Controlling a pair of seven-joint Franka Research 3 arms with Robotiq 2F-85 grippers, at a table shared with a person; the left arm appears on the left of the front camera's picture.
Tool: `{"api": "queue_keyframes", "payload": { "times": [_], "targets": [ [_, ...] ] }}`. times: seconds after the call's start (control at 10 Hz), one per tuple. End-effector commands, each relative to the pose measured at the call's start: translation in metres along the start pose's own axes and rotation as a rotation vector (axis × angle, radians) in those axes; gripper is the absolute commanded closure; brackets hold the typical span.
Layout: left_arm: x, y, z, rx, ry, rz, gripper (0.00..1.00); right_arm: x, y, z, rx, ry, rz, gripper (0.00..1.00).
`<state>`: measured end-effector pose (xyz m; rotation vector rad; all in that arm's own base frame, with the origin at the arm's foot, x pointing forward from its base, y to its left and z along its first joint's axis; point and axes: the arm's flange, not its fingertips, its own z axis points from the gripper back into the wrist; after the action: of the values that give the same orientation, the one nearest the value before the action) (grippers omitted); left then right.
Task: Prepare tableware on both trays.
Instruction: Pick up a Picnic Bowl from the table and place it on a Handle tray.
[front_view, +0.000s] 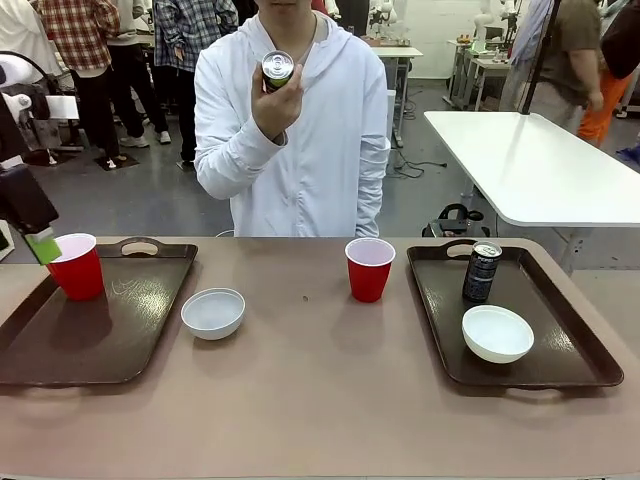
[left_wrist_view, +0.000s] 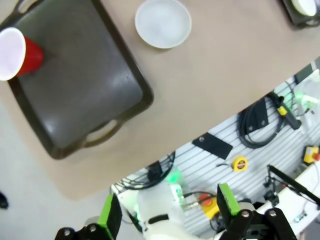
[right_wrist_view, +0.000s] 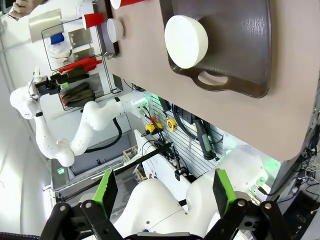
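Note:
One red cup (front_view: 77, 266) stands at the far left of the left tray (front_view: 110, 330). A white bowl (front_view: 213, 312) sits on the table just right of that tray. The second red cup (front_view: 369, 268) stands on the table between the trays. The right tray (front_view: 440, 300) holds a dark can (front_view: 481, 271) and a white bowl (front_view: 497, 333). The person holds the other can (front_view: 277, 70) up at chest height. My left gripper (front_view: 42, 248) hangs open at the left edge, high above the tray (left_wrist_view: 75, 80) and cup (left_wrist_view: 15, 52). My right gripper (right_wrist_view: 162, 192) is open, off to the side of the right tray (right_wrist_view: 235, 45).
The brown table (front_view: 320, 400) has bare room along its near side and between the trays. The person stands at the far edge in a white hoodie (front_view: 320, 150). A white table (front_view: 540, 160) stands behind at the right. Racks with tools and cables (left_wrist_view: 260, 120) lie below the near edge.

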<state>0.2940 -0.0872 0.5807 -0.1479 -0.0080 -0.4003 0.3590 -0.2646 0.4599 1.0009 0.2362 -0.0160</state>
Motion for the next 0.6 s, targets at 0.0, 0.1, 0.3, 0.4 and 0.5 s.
{"api": "queue_keyframes", "payload": {
  "times": [0.0, 0.1, 0.3, 0.4, 0.5],
  "targets": [
    [0.019, 0.003, -0.003, 0.028, 0.008, 0.051, 0.0, 0.001, 0.001, 0.0, 0.01, -0.008, -0.007, 0.0],
    [0.023, 0.004, -0.005, 0.035, 0.005, 0.065, 0.0, 0.001, 0.001, 0.0, 0.01, -0.008, -0.007, 0.0],
    [0.039, -0.004, -0.018, 0.068, -0.068, 0.141, 0.0, 0.001, 0.001, 0.0, 0.01, -0.008, -0.007, 0.0],
    [0.068, -0.007, -0.037, 0.067, -0.084, 0.198, 0.0, 0.001, 0.001, 0.0, 0.01, -0.008, -0.007, 0.0],
    [0.083, -0.005, -0.047, 0.058, -0.081, 0.221, 0.0, 0.001, 0.001, 0.0, 0.01, -0.008, -0.007, 0.0]
  ]
}}
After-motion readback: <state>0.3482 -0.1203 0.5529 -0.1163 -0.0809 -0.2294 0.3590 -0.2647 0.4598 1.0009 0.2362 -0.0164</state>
